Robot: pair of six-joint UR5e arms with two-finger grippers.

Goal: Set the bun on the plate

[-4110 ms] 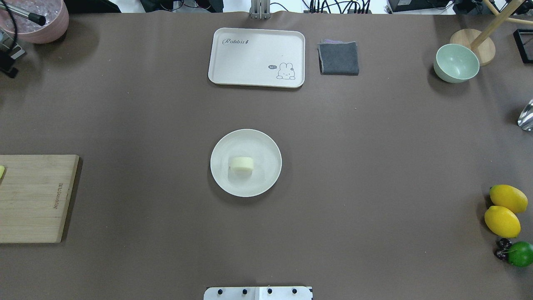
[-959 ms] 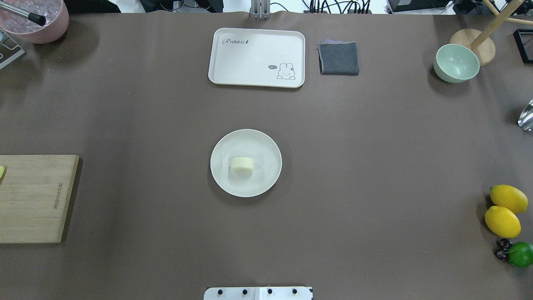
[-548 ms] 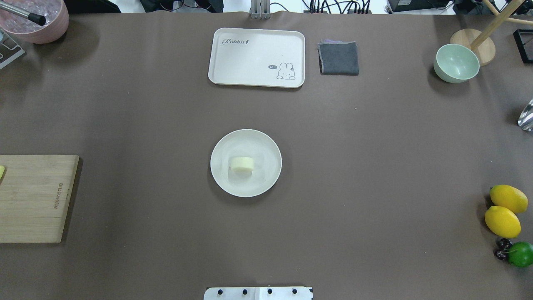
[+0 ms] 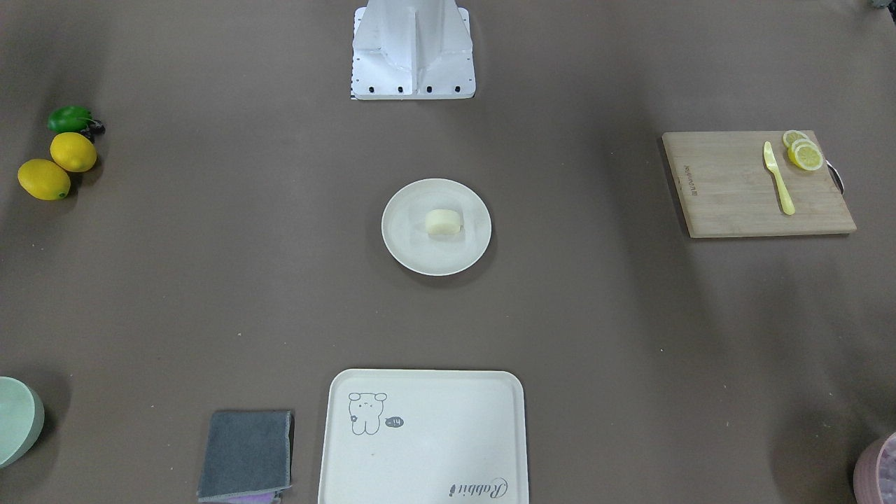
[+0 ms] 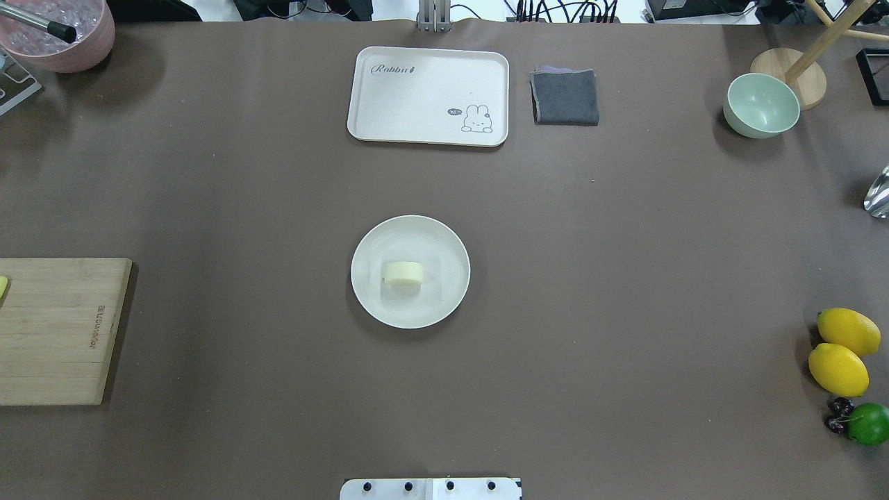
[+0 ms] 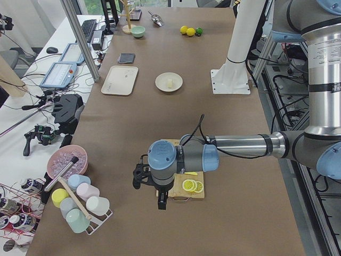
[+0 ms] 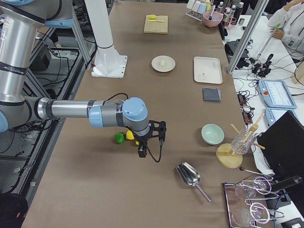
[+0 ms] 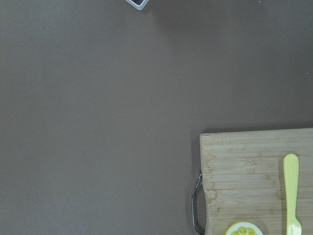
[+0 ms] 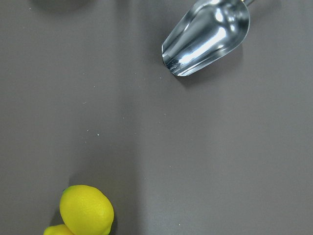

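At the left end of the bench (image 5: 625,243), a wooden cutting board (image 5: 55,326) carried a yellow knife (image 4: 778,178) and lemon slices (image 4: 803,152). The left pincer (image 6: 161,204) hung over it, seen only from the side, so I could not tell whether it was open or closed. In the middle, the bun (image 5: 403,273) lay near the centre of the plate (image 5: 410,309), well apart from both arms. Beyond the plate sat a cream tray (image 5: 424,90) with a grey cloth (image 5: 565,97) just beside it. Further right stood a green bowl (image 5: 760,105), then two lemons (image 5: 838,368) and a lime (image 5: 868,423). The right pincer (image 7: 141,151) hovered over that fruit near a metal scoop (image 9: 205,36); its state could not be judged either.
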